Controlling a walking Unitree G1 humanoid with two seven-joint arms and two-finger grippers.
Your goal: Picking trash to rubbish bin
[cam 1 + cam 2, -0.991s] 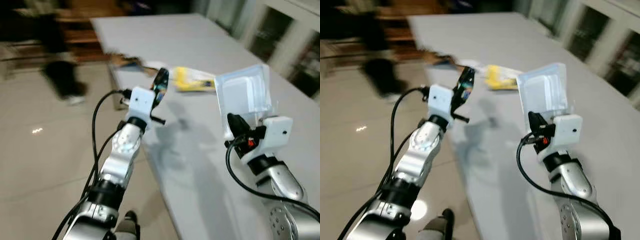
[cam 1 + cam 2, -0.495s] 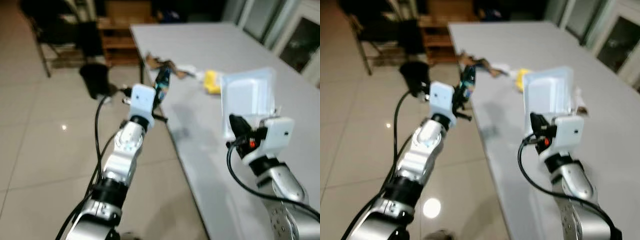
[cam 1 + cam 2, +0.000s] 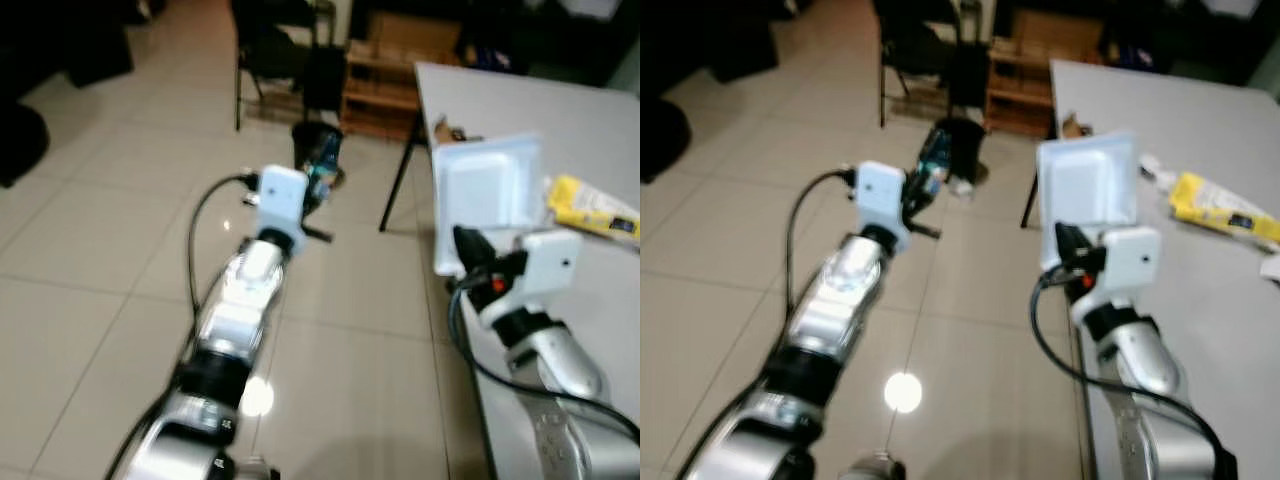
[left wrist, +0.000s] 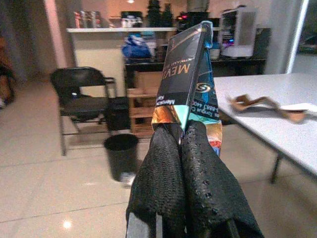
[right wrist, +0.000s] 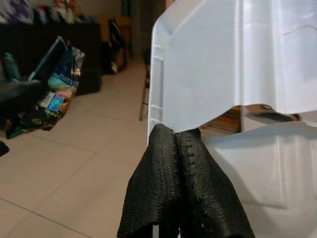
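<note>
My left gripper (image 4: 181,131) is shut on a flat dark snack wrapper (image 4: 185,74) with blue and orange print, held upright over the tiled floor. In the eye views that wrapper (image 3: 324,162) overlaps a small black rubbish bin (image 3: 312,135), which stands on the floor farther off, near the table's corner. The bin (image 4: 123,153) stands open-topped beyond the gripper. My right gripper (image 5: 174,136) is shut on the edge of a white plastic clamshell container (image 5: 237,64), raised by the table's edge (image 3: 490,195).
A grey table (image 3: 500,100) runs along the right, with a yellow packet (image 3: 590,205) and crumpled brown paper (image 4: 257,101) on it. A black chair (image 4: 79,99) and a low wooden shelf (image 3: 385,85) stand behind the bin. Open tiled floor (image 3: 120,230) lies to the left.
The camera has swung left, bringing the floor, bin and chair into view and pushing the table to the right. Both grippers keep their hold, arms still raised.
</note>
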